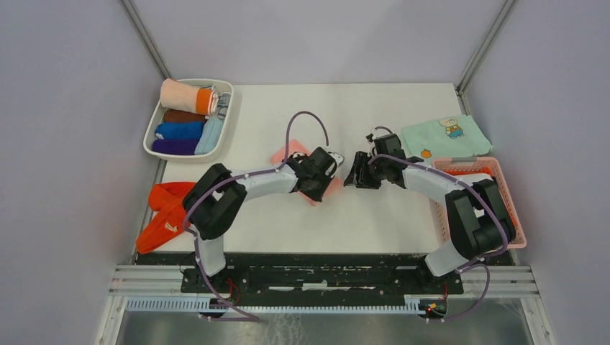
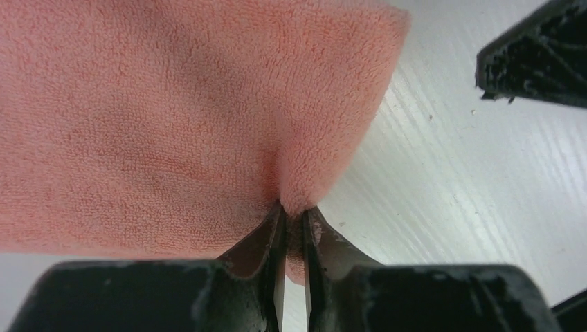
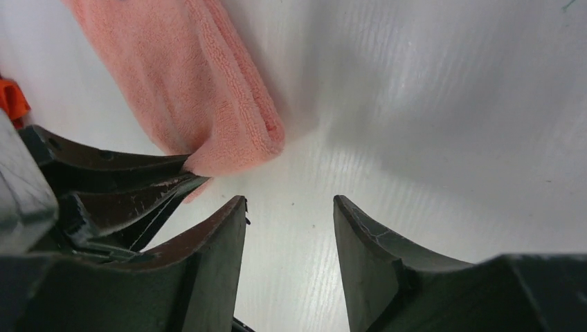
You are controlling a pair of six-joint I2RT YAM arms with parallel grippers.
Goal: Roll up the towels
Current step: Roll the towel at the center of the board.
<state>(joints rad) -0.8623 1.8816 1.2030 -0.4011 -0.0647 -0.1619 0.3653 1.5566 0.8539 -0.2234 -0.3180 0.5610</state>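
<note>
Pink towel [image 1: 281, 154] lies mid-table [image 1: 374, 223]. In top view most of it is hidden under the left wrist; only a far-left corner and a strip of the near-right edge show

Left gripper [image 2: 294, 216]: jaws almost together, pinching a small pleat at the towel's edge. Cloth puckers into the gap and a bit of it shows below the tips. The rest of the towel spreads flat on the table, away from the fingers. Right wrist view agrees: left fingers [image 3: 118, 169] clamp the towel's corner, and the towel is doubled there, with two layers visible along the folded edge

Right gripper [image 3: 289, 228]: jaws well apart, nothing between them, bare table beneath. It sits low, just beside the folded corner, not touching it. One right finger [image 2: 533, 62] shows in the upper right of the left wrist view, apart from the towel. In top view the two grippers face each other and nearly meet at table centre

Elsewhere:
- red-orange towels [image 1: 167, 215]: loose heap, unrolled, at the left table edge, partly over it
- white bin [image 1: 149, 136], far left: rolled towels [image 1: 188, 97] packed side by side (peach, brown, blue, purple, pale blue)
- mint cloth [image 1: 444, 134]: flat, far right
- pink basket [image 1: 471, 161]: just nearer than the mint cloth, right arm's elbow above it
</note>
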